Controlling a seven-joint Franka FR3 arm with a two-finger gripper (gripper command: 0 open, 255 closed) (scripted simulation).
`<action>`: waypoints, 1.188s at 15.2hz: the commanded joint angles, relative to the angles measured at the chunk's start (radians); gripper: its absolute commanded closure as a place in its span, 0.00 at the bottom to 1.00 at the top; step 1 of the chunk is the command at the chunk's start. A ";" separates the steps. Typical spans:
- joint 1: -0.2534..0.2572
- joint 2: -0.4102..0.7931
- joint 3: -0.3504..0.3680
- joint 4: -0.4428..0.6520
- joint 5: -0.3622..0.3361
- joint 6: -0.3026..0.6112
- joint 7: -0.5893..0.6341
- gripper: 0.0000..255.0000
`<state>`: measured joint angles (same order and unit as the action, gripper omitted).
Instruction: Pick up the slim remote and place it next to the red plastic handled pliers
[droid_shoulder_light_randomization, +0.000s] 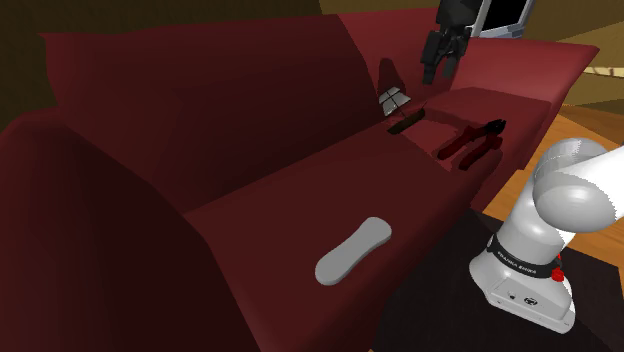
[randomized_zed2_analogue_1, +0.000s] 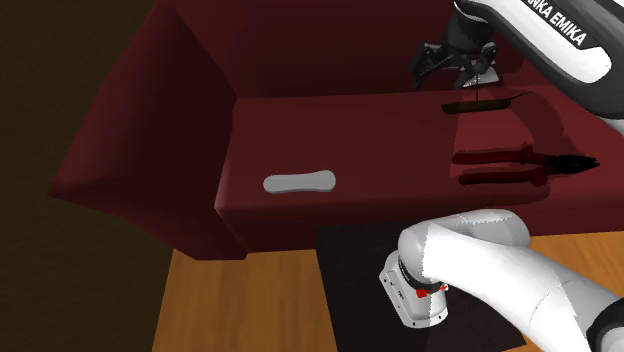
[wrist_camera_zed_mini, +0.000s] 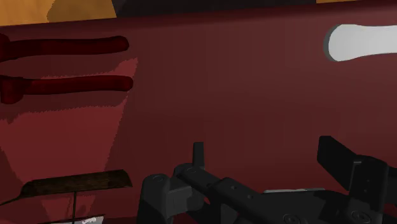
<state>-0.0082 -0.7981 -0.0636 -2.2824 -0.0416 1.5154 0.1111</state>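
Observation:
The slim remote (droid_shoulder_light_randomization: 354, 250) (randomized_zed2_analogue_1: 298, 183) (wrist_camera_zed_mini: 362, 41) is a pale grey, flat bar lying on the seat of a dark red sofa (droid_shoulder_light_randomization: 270, 190), near its front edge. The pliers (droid_shoulder_light_randomization: 470, 140) (randomized_zed2_analogue_1: 520, 165) lie further along the seat, with dark red handles (wrist_camera_zed_mini: 70, 84) and black jaws. My black gripper (droid_shoulder_light_randomization: 437, 70) (randomized_zed2_analogue_1: 452, 78) (wrist_camera_zed_mini: 270, 156) hangs open above the seat close to the backrest, beyond the pliers and far from the remote. Nothing is between its fingers (wrist_camera_zed_mini: 198, 154).
A dark flat tool (droid_shoulder_light_randomization: 408, 121) (randomized_zed2_analogue_1: 485, 103) (wrist_camera_zed_mini: 76, 183) lies on the seat just under the gripper, with a small white-grey object (droid_shoulder_light_randomization: 393, 98) beside it. The sofa's backrest (droid_shoulder_light_randomization: 200, 90) rises behind. My stand (droid_shoulder_light_randomization: 525, 285) sits on a dark mat over wooden floor (randomized_zed2_analogue_1: 240, 300).

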 joint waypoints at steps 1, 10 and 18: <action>0.000 0.000 0.000 0.000 0.000 0.000 0.000 0.00; -0.072 -0.235 0.234 -0.284 0.180 0.060 0.472 0.00; -0.094 -0.309 0.518 -0.407 0.425 0.141 0.910 0.00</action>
<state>-0.1033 -1.0951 0.4148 -2.6720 0.3461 1.6460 0.9564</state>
